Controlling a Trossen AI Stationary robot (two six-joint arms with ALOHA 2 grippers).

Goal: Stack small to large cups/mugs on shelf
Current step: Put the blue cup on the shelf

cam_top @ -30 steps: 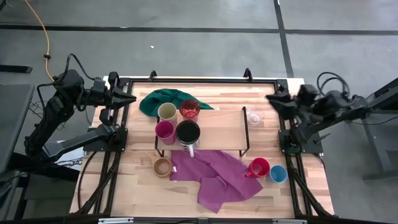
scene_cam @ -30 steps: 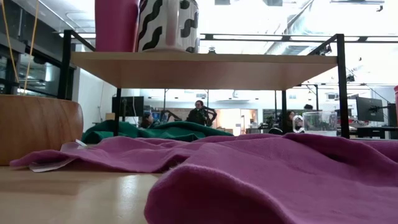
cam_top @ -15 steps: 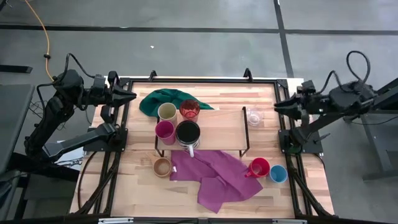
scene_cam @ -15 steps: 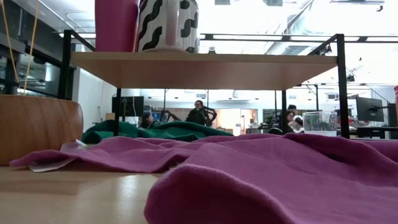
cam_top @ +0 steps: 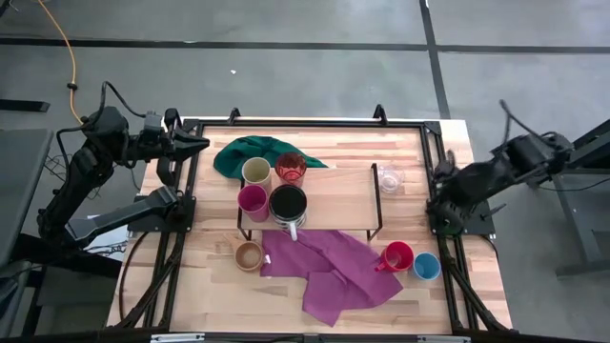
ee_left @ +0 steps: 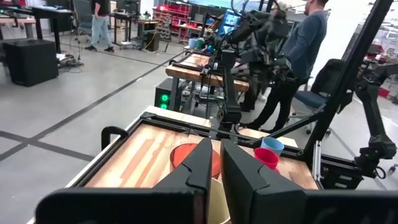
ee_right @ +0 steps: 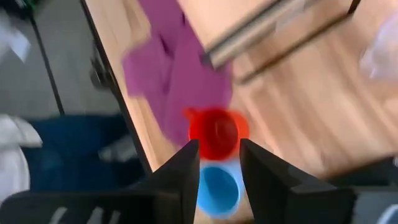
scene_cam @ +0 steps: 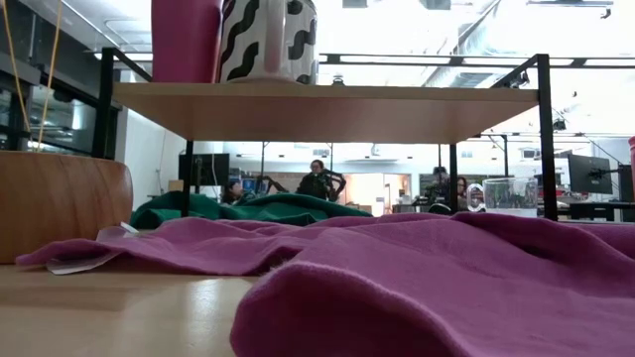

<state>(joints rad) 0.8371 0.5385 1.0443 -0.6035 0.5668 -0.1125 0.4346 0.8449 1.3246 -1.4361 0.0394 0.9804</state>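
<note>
On the shelf (cam_top: 334,195) stand the cream cup (cam_top: 255,171), the translucent red cup (cam_top: 290,168), the magenta cup (cam_top: 253,201) and the striped mug (cam_top: 288,205). The clear glass (cam_top: 389,178), the wooden cup (cam_top: 249,255), the red mug (cam_top: 396,257) and the blue cup (cam_top: 426,267) rest on the tabletop. My left gripper (cam_top: 200,143) hangs shut and level over the table's far left corner. My right gripper (cam_top: 437,202) is open at the right edge, tipped downward; the red mug (ee_right: 216,132) and the blue cup (ee_right: 217,186) lie below it.
A purple cloth (cam_top: 334,272) is spread in front of the shelf, between the wooden cup and the red mug. A green cloth (cam_top: 253,152) lies behind the shelf's left end. People stand in the room beyond the table (ee_left: 298,56).
My right gripper has swung from pointing level across the table to pointing steeply down, moving along the right edge toward the near side and much lower. It stays open. The cups and cloths have not moved.
</note>
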